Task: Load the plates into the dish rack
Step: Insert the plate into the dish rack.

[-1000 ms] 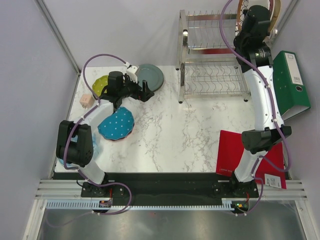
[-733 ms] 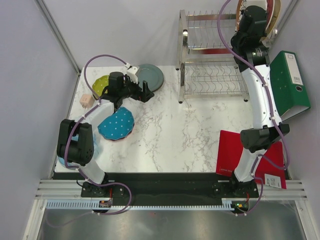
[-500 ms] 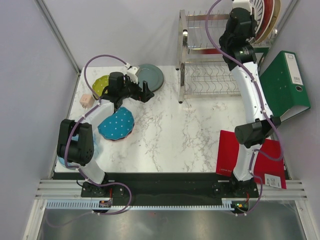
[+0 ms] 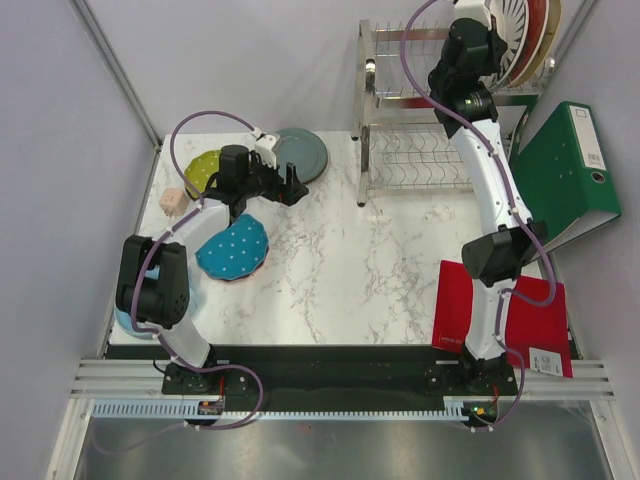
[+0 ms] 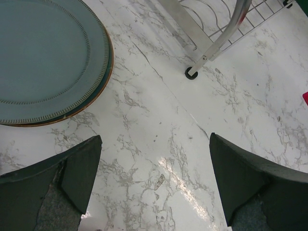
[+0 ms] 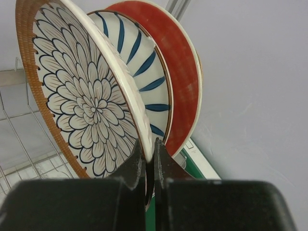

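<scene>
3 plates stand in the dish rack; right fingers pinch the flowered plate by its rim beside them: seat it upright before releasing. Left fingers gape empty.

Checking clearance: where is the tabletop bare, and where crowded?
Bare: marble between teal dotted plate, red folder and dish rack. Crowded: far left corner with lime plate, grey-blue plate, pink cube, left gripper; also the rack's top, where right gripper pinches flowered plate.
</scene>
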Controlling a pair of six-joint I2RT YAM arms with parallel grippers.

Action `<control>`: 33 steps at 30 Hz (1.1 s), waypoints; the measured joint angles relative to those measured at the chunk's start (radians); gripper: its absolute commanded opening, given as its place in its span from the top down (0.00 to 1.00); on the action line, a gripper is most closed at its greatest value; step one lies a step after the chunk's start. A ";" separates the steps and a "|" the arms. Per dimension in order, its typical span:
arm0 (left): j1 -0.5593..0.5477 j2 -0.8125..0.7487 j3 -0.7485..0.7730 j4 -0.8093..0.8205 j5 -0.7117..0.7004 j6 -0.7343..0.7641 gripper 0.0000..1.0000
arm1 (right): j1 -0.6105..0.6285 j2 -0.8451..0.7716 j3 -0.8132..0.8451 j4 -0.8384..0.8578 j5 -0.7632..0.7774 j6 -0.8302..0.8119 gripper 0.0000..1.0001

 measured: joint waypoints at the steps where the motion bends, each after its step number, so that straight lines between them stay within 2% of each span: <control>1: 0.000 0.004 0.000 0.000 0.000 0.000 0.00 | -0.001 0.003 0.000 0.006 0.001 0.000 1.00; 2: 0.000 0.008 0.000 0.000 0.000 0.000 0.00 | -0.002 0.010 0.002 0.011 0.001 0.000 0.95; 3: 0.000 0.011 0.000 0.000 0.000 0.000 0.00 | -0.006 0.017 0.007 0.018 0.002 0.000 0.82; 7: 0.000 0.015 0.000 0.000 0.000 0.000 0.00 | -0.013 0.061 0.025 0.065 -0.010 0.016 0.61; 14: 0.000 0.015 -0.003 0.000 -0.003 0.000 0.00 | -0.004 0.072 0.023 0.120 -0.047 0.008 0.54; 19: 0.000 0.014 -0.005 0.000 -0.039 0.005 0.00 | 0.023 -0.002 -0.045 0.157 -0.061 -0.023 0.46; 25: 0.000 0.010 0.017 -0.044 -0.124 0.062 0.00 | 0.107 -0.222 -0.211 0.162 -0.064 -0.033 0.38; 29: 0.000 0.035 0.122 -0.143 -0.170 0.096 0.00 | 0.175 -0.406 -0.362 0.163 -0.062 -0.020 0.38; 31: 0.000 0.068 0.200 -0.185 -0.185 0.117 0.00 | 0.195 -0.485 -0.435 0.129 -0.085 0.009 0.28; 33: 0.006 0.090 0.253 -0.231 -0.206 0.137 0.00 | 0.206 -0.562 -0.506 0.048 -0.182 0.066 0.24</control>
